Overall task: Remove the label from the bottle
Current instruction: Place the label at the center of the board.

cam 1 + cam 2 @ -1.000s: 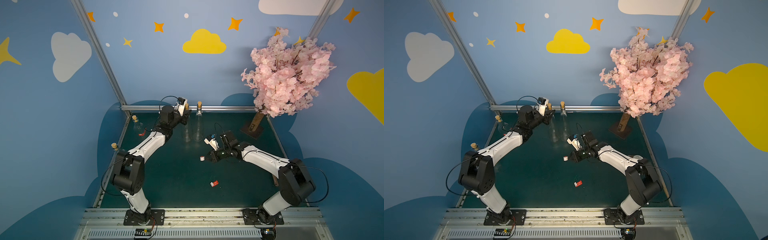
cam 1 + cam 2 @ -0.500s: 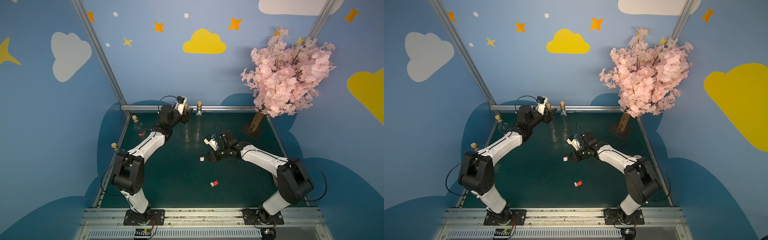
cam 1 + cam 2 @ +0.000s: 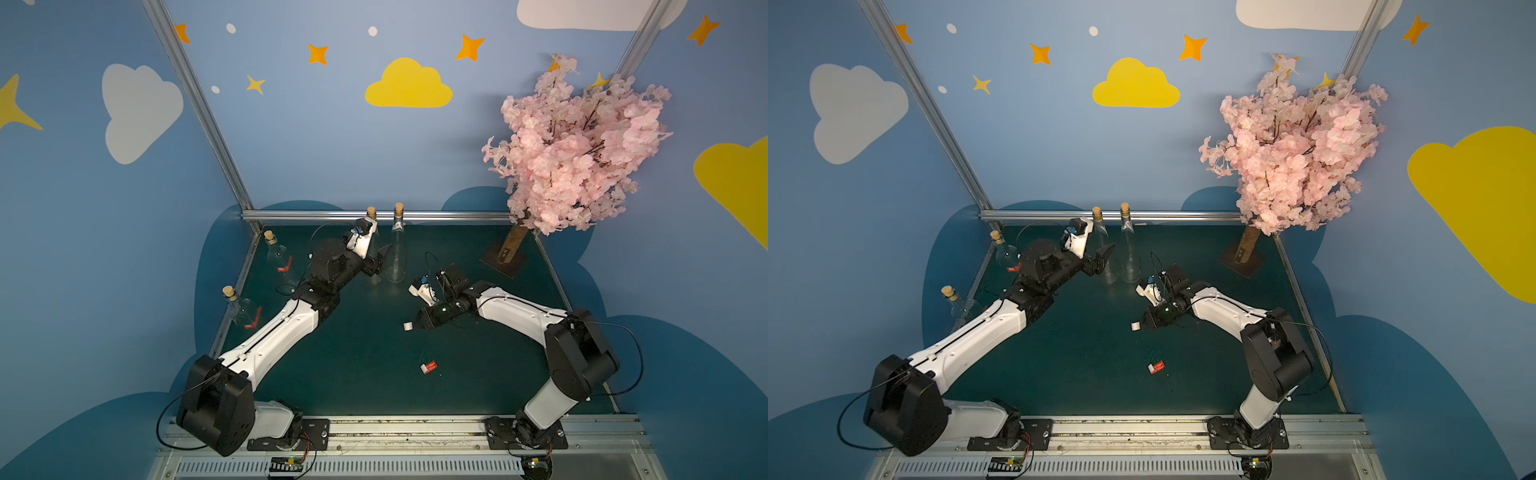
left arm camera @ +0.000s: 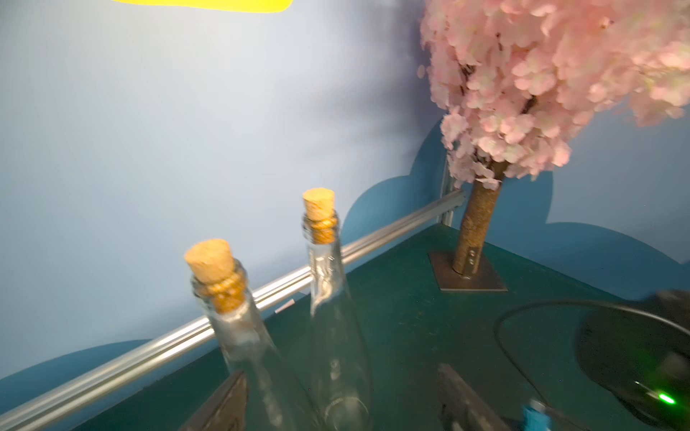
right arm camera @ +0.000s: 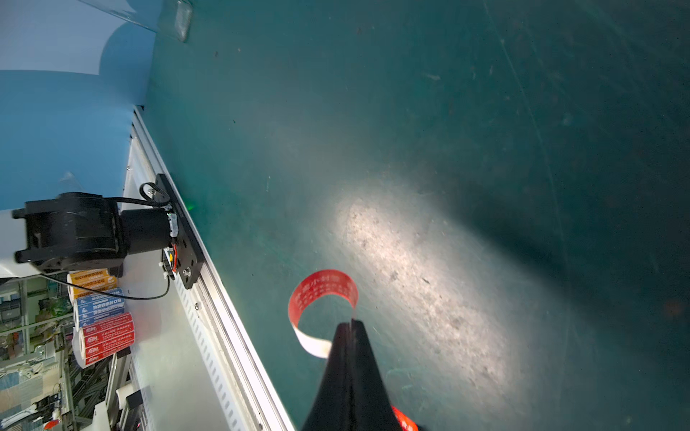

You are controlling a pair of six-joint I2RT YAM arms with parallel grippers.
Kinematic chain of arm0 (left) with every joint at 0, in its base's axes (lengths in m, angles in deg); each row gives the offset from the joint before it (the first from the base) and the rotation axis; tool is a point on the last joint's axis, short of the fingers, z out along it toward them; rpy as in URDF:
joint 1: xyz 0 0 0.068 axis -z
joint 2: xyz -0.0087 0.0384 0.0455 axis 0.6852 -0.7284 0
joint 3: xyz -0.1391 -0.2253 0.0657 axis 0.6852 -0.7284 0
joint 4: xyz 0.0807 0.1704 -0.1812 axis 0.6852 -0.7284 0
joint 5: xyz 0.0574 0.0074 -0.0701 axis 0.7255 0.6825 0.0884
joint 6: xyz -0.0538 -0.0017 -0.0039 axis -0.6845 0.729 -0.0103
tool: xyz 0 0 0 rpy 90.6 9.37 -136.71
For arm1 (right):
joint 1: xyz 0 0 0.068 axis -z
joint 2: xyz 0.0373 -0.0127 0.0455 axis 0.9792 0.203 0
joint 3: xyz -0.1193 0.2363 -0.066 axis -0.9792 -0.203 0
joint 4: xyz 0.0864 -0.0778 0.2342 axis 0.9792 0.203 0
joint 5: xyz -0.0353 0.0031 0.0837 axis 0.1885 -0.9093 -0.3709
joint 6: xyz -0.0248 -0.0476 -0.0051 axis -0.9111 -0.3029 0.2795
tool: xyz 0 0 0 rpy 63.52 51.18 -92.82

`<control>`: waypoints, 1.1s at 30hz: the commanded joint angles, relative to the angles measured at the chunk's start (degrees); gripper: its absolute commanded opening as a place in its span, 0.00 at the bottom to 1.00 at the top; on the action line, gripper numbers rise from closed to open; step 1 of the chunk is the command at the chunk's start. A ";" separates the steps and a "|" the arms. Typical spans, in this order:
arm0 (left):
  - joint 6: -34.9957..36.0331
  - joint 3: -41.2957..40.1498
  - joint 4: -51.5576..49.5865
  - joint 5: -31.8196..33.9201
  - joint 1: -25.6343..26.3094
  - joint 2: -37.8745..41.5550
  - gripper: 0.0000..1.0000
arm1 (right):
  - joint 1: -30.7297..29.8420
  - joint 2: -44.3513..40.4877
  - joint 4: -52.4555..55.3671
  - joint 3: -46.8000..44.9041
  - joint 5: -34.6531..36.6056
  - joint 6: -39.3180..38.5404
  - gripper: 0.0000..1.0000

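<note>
Two clear corked bottles without labels stand at the back: one [image 3: 372, 245] [image 4: 239, 336] and its neighbour [image 3: 397, 249] [image 4: 332, 298]. My left gripper [image 3: 380, 259] [image 4: 343, 403] is open, and both bottles show between its fingers [image 4: 224, 406] without touching them. My right gripper [image 3: 417, 324] [image 5: 351, 324] is shut on a curled red and white label [image 5: 321, 287] [image 3: 1135, 326], held just above the green table. Another peeled label [image 3: 428, 367] lies on the table. Two more bottles [image 3: 278, 257] [image 3: 243, 309] at the left edge carry red labels.
A pink blossom tree [image 3: 573, 141] stands on a metal base [image 3: 505, 259] at the back right. An aluminium rail [image 3: 457, 216] runs along the table's back edge. Rolls of labels [image 5: 100, 317] sit off the table beyond the front rail.
My left gripper's jaws have opened wide at the near unlabelled bottle. The right gripper still holds the label in about the same place.
</note>
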 commanded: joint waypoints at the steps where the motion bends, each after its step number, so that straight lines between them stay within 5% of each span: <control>1: 0.83 -3.38 -4.01 4.35 2.98 2.32 0.78 | -0.41 1.27 4.04 0.08 2.45 -0.50 0.00; 14: -8.73 -17.60 -0.46 7.29 13.24 5.36 0.78 | -1.56 3.99 13.70 3.06 10.86 -2.97 0.00; 33: -10.16 -22.72 -1.60 5.43 13.93 8.96 0.77 | -2.17 9.23 17.98 5.70 15.97 -3.16 0.10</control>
